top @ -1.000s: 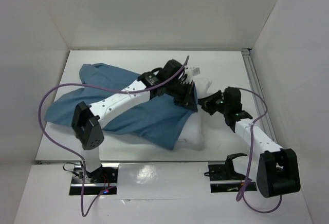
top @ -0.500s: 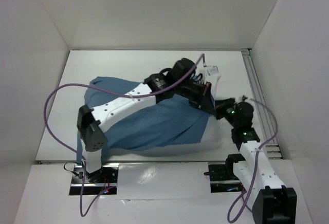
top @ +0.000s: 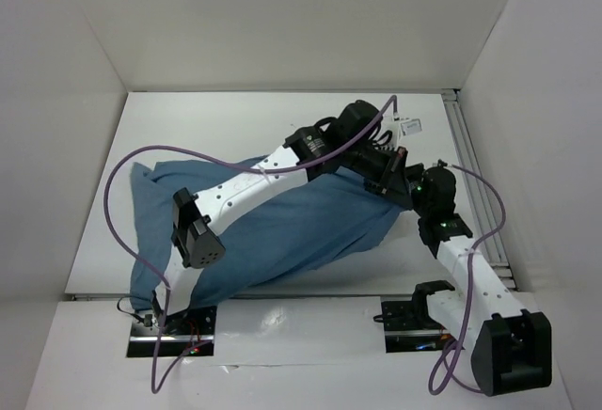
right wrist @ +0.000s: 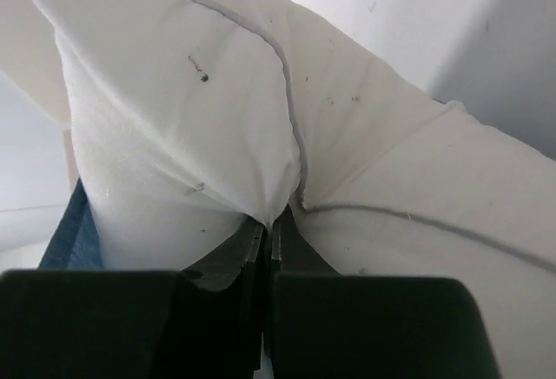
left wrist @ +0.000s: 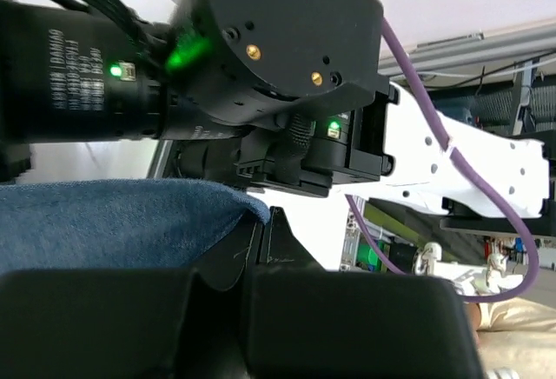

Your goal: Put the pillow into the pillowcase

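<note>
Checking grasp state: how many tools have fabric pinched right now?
2. The left tool is shut on the edge of the blue pillowcase; the right tool is shut on a bunched fold of the white pillow. Both meet at the pillowcase's right end.

The soft wrinkly cloth pillowcase [top: 310,227] is coloured plain blue all over. The plump fabric pillow [right wrist: 174,109] is coloured white, and tiny dark specks are seen on it. The thin round cable [left wrist: 417,92] is coloured purple. The small lights [left wrist: 187,53] are lit green.
</note>
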Robot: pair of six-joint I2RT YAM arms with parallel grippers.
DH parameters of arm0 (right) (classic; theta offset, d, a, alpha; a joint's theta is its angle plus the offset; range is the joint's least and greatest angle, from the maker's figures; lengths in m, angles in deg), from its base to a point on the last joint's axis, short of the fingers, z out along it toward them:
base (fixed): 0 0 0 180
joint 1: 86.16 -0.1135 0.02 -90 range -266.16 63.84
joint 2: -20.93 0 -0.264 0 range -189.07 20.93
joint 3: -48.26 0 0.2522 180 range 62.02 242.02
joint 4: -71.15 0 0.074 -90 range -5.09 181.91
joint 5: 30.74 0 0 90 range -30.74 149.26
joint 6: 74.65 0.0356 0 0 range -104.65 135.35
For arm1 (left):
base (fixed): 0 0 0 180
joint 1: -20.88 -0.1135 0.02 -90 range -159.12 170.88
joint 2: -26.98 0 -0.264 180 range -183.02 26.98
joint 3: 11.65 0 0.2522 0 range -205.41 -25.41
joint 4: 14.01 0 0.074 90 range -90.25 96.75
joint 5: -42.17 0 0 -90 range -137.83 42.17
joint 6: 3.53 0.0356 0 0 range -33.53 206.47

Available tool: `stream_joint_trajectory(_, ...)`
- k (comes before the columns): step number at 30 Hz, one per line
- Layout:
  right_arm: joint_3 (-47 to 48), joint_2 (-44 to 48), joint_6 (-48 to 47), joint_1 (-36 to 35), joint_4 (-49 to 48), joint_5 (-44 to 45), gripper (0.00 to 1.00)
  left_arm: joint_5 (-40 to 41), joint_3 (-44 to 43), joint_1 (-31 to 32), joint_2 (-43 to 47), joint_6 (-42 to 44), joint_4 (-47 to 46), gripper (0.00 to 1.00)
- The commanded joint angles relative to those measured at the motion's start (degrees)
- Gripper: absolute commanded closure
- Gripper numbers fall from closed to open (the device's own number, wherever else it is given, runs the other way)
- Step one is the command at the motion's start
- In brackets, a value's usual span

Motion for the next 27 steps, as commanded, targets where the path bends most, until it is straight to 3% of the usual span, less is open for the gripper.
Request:
stream_joint_trajectory(1, 1.35, -0.52, -1.27, -0.77, 0.42, -1.3, 1.0, -4.06, 1.1, 1.63, 3.31, -0.91, -6.34, 1.0)
stream_joint_trajectory(2, -1.27, -0.52, -1.27, -0.77, 0.42, -1.82, 1.0, -4.04, 4.69, 0.3, 4.1, -0.91, -6.33, 1.0)
stream_joint_trajectory(3, -2.34, 0.26, -1.27, -0.77, 1.81, -1.83, 1.0, -4.04, 6.46, -1.1, 5.15, -0.21, -5.55, 0.89)
stream_joint_trajectory(5, -3.14, 3.67, -5.37, -0.77, 4.09, -1.83, 1.0, -2.73, 9.45, -4.79, 8.76, 1.37, -2.65, 0.61)
stream_joint_trajectory(6, -3.14, 4.83, -7.58, 0.53, 5.85, -1.83, 0.95, -1.42, 9.47, -5.68, 10.25, 3.55, -1.07, 0.39)
stream_joint_trajectory(7, -2.27, 5.79, -10.13, 1.07, 9.78, -1.83, 0.67, 0.51, 9.47, -6.56, 11.74, 4.62, 0.77, 0.31)
stream_joint_trajectory(9, 2.18, 5.81, -19.49, 2.73, 17.94, -3.06, 0.34, 5.87, 8.69, -8.85, 16.14, 7.6, 6.83, 0.19)
stream_joint_trajectory(11, 6.33, 3.79, -26.29, 2.74, 24.64, -3.68, 0.15, 12.35, 7.98, -11.12, 18.77, 8.23, 13.75, 0.19)
stream_joint_trajectory(14, 13.63, -1.57, -38.34, 3.27, 37.13, -1.92, 0.09, 21.84, 11.56, -12.19, 26.41, 8.85, 17.74, 0.19)
stream_joint_trajectory(15, 15.99, -3.14, -42.63, 3.27, 39.68, -1.31, 0.08, 23.89, 16.62, -12.19, 28.78, 8.15, 18.27, 0.19)
stream_joint_trajectory(17, 16.63, -3.16, -45.12, 3.27, 45.75, 0.8, 0.06, 30.02, 22.01, -12.81, 35.03, 6.57, 20.2, 0.19)
stream_joint_trajectory(22, 18.12, 2.71, -47.42, 3.27, 54.55, 3.09, 0.04, 44.98, 45.38, -14.04, 44.96, -0.62, 22.58, 0.19)
stream_joint_trajectory(24, 17.43, 4.65, -47.42, 3.27, 57.8, 3.09, 0.04, 48.76, 51.63, -14.65, 48.73, -3.36, 21.37, 0.19)
stream_joint_trajectory(27, 15.15, 8.17, -46.89, 3.27, 59.21, -0.06, 0.06, 47.56, 61.83, -14.65, 51.74, -5.83, 15.67, 0.18)
